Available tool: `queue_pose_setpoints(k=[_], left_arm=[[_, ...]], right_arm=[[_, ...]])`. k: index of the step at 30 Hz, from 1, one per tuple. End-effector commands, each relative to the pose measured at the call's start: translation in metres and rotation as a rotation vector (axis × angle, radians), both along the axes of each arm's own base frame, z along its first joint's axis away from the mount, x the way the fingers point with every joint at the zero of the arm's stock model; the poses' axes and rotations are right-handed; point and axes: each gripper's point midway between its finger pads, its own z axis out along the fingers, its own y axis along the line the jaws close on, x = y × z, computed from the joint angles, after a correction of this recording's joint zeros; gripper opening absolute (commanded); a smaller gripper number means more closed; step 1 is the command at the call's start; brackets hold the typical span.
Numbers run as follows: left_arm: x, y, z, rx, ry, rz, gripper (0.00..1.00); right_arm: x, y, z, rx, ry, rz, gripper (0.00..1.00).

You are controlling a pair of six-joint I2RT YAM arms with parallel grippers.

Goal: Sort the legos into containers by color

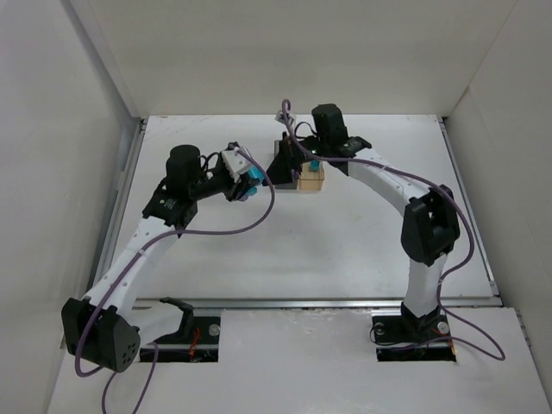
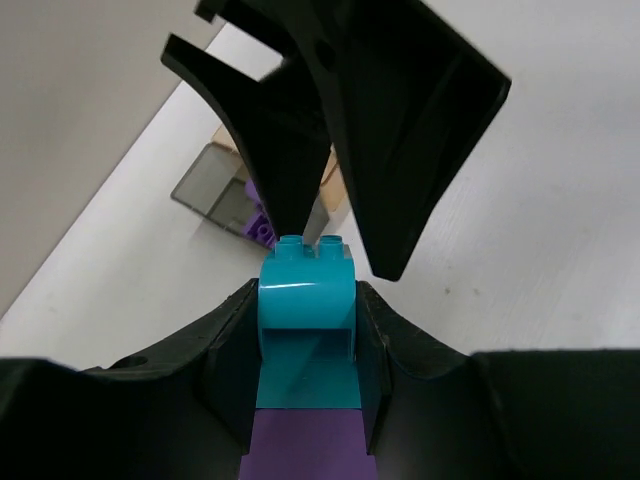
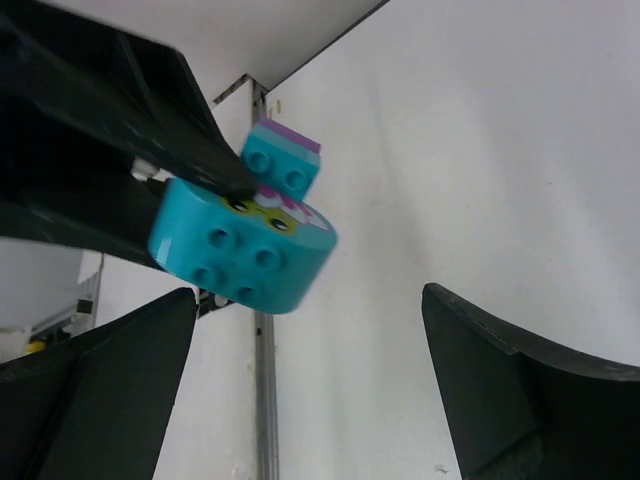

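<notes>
My left gripper (image 2: 306,300) is shut on a teal lego (image 2: 306,305) stacked on a purple one (image 2: 305,445); from above it hangs left of the containers (image 1: 250,183). The dark grey container (image 2: 212,188) holds a purple lego (image 2: 262,228). The amber container (image 1: 310,181) stands to its right. My right gripper (image 3: 308,292) is open wide above the containers (image 1: 309,162). A round teal lego (image 3: 243,255) with a printed top floats blurred near its left finger, gripped by neither pad. Behind it is the left gripper's teal-and-purple stack (image 3: 283,160).
The right gripper's black fingers (image 2: 400,120) fill the top of the left wrist view, close to my left gripper. White walls enclose the table on three sides. A metal rail (image 1: 121,198) runs along the table's left edge.
</notes>
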Motion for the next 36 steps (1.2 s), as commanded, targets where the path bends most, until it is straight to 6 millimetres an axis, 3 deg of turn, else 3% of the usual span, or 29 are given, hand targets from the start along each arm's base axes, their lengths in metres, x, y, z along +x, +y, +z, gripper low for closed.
queue_pose_setpoints(k=[1, 6, 9, 14, 19, 26, 31, 34, 36], left_arm=[[-0.013, -0.013, 0.048, -0.154, 0.046, -0.139, 0.00], [-0.041, -0.024, 0.043, -0.231, 0.289, -0.397, 0.00], [-0.036, -0.024, 0.045, -0.228, 0.287, -0.431, 0.00], [-0.031, -0.027, 0.047, -0.223, 0.286, -0.427, 0.00], [-0.030, -0.028, 0.056, -0.227, 0.265, -0.428, 0.00], [-0.031, -0.027, 0.055, -0.216, 0.258, -0.433, 0.00], [-0.031, -0.027, 0.055, -0.216, 0.258, -0.433, 0.00], [-0.030, -0.027, 0.056, -0.219, 0.256, -0.432, 0.00], [-0.030, -0.028, 0.057, -0.219, 0.247, -0.433, 0.00]], right_arm=[[-0.010, -0.012, 0.037, 0.070, -0.267, 0.038, 0.99], [-0.019, -0.023, 0.052, 0.084, -0.438, 0.043, 0.91], [-0.023, -0.019, 0.065, 0.081, -0.493, 0.020, 0.86], [-0.026, -0.007, 0.058, 0.060, -0.512, 0.014, 0.75], [-0.022, -0.006, 0.054, 0.051, -0.515, 0.009, 0.74], [-0.033, -0.013, 0.034, 0.000, -0.496, 0.065, 0.69], [-0.038, -0.011, 0.038, 0.007, -0.504, 0.073, 0.63], [-0.045, -0.004, 0.042, 0.017, -0.511, 0.093, 0.60], [-0.050, 0.004, 0.033, 0.011, -0.493, 0.116, 0.55]])
